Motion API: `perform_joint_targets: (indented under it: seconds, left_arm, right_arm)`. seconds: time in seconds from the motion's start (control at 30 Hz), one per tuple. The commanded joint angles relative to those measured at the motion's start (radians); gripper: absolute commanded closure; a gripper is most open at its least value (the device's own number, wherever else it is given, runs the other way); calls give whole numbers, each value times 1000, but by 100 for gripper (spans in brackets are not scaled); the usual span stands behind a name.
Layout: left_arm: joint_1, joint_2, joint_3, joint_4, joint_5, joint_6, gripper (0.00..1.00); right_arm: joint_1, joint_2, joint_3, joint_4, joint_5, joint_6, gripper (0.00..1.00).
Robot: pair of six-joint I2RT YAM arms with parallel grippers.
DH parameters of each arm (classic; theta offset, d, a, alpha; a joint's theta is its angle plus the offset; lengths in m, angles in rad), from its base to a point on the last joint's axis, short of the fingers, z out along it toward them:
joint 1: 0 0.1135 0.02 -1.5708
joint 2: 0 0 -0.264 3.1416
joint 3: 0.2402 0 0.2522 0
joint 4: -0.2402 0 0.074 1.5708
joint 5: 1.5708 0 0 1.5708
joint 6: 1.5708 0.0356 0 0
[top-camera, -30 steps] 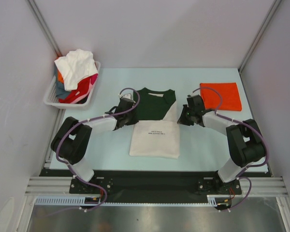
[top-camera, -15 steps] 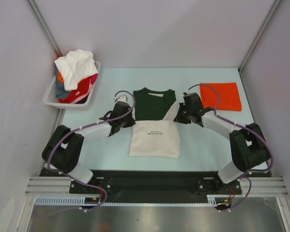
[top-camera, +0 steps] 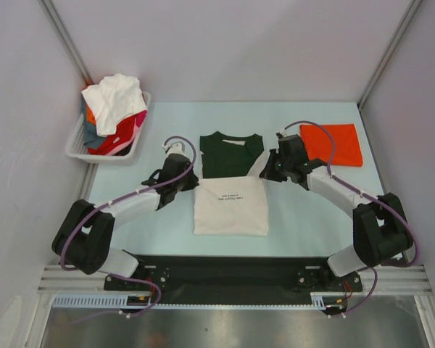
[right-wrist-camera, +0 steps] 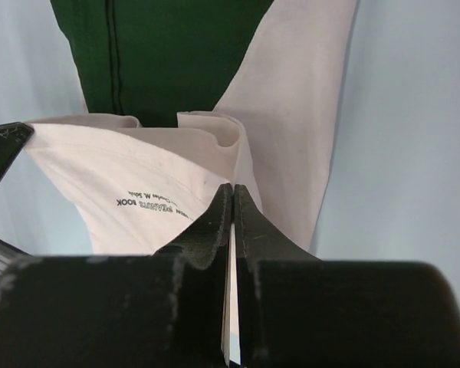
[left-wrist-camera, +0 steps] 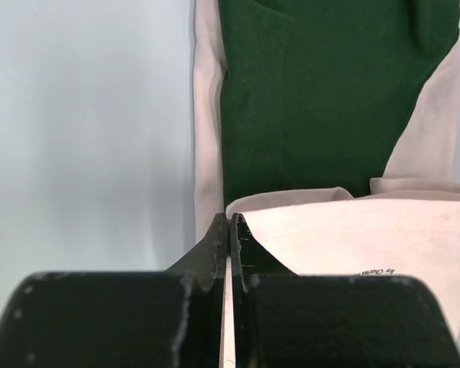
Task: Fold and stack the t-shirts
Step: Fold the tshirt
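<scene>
**Insp:** Start w/ the room and surface, L to R.

**Asst:** Enclosure w/ plain pale grey walls (top-camera: 225,51), aluminium frame posts (top-camera: 62,36) in the far corners. Table (top-camera: 304,210) is pale blue-green, matte and flat. Metal rail (top-camera: 232,281) runs along the near edge, w/ both arm bases bolted there.

**Insp:** Far L corner?

**Asst:** White slotted basket (top-camera: 94,156), sitting partly off the table's L edge. A heap of t-shirts (top-camera: 114,109) is in it, unfolded: white on top, w/ red, pink, orange and a blue-grey one under.

**Insp:** L arm?

**Asst:** Reaches in from the L. In the L wrist view the L gripper (left-wrist-camera: 230,224) has its jaws pressed together, w/ only a thin pale sliver btwn them. The tips meet the L corner of the cream fold, so I read it as pinching that cloth edge.

**Insp:** Garment at ctr?

**Asst:** Cream-and-green t-shirt (top-camera: 230,210), mid-table btwn the two arms, its cream layer's top edge held up off the table by both grippers, w/ the green end toward the far wall. A cream panel w/ small dark print is doubled over the near part. Its top edge runs straight across btwn the two grippers.

**Insp:** R arm?

**Asst:** Comes in from the R. The R gripper (right-wrist-camera: 234,192) is fully closed on the R corner of the same cream layer. In the R wrist view the cloth is puckered up in small folds at the tips.

**Insp:** Far R?

**Asst:** Orange-red t-shirt (top-camera: 332,143), folded to a neat rectangle and flat on the table, just beyond the R wrist. It lies apart from the cream one.
</scene>
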Motion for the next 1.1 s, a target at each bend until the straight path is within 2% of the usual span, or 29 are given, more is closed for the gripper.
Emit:
perform_joint_targets:
  seconds: [0.0,0.2,0.33,0.37,0.4,0.43,0.5,0.57,0.67,0.83,0.9,0.93,1.0,1.07]
  left_arm:
    - [17,10,7,51,-30,-12,100]
    - [24,120,90,47,6,-3,99]
    - [26,197,121,51,38,-1,86]
    - [26,199,124,50,39,-1,82]
    - [26,199,122,48,39,0,67]
    - [26,190,119,47,38,2,58]
    - [26,170,98,53,50,16,40]
    - [24,113,55,67,38,20,35]
    - [24,24,15,52,32,22,35]
    - [24,-62,-51,44,90,17,41]
    - [24,-62,-49,45,108,14,49]
    - [24,-57,-43,50,133,13,52]
    - [24,-39,-19,65,171,6,63]
    - [24,4,1,79,217,-4,69]
  right_arm:
    - [-6,9,56,-1,5,-20,100]
    - [-39,109,62,37,9,-14,98]
    - [-48,138,39,62,35,4,88]
    - [-48,132,27,68,43,8,76]
    - [-46,129,21,77,45,9,63]
    - [-45,127,19,73,48,9,45]
    - [-43,108,18,56,51,-9,41]
    - [-34,57,1,48,71,-24,41]
    - [-19,-9,-30,39,94,-40,44]
    - [4,-77,-78,44,39,-48,63]
    - [3,-64,-71,60,-4,-43,71]
    - [4,-49,-68,70,-24,-28,79]
    - [3,-22,-61,102,-81,-12,85]
    - [1,31,-45,111,-102,9,90]
